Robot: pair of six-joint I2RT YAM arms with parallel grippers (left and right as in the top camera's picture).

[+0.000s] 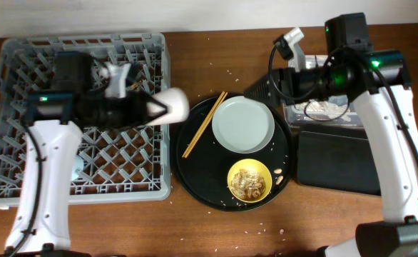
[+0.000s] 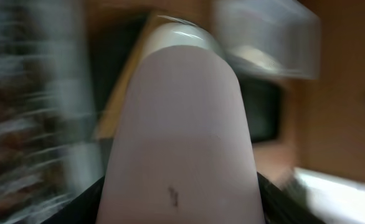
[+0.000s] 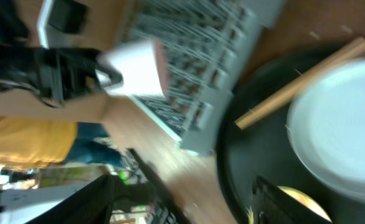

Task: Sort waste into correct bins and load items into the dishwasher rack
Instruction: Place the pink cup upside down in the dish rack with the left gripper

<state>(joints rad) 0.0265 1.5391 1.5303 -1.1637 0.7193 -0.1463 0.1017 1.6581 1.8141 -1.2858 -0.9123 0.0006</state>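
Observation:
My left gripper [image 1: 148, 108] is shut on the pink cup [image 1: 170, 106], holding it on its side above the right edge of the grey dishwasher rack [image 1: 23, 71]. The cup fills the blurred left wrist view [image 2: 182, 124]. It also shows in the right wrist view [image 3: 139, 68]. My right gripper [image 1: 255, 89] is open and empty above the round tray's far right rim. The grey-green plate [image 1: 243, 125], chopsticks [image 1: 204, 125] and yellow bowl [image 1: 250, 181] with food scraps lie on the round black tray [image 1: 195, 164]. A light blue shape [image 1: 77, 166] sits in the rack.
The clear tub [image 1: 323, 111] with white paper in it stands at the right, with the black rectangular tray [image 1: 337, 160] in front of it. Crumbs [image 1: 279, 173] lie on the round tray and on the table around it.

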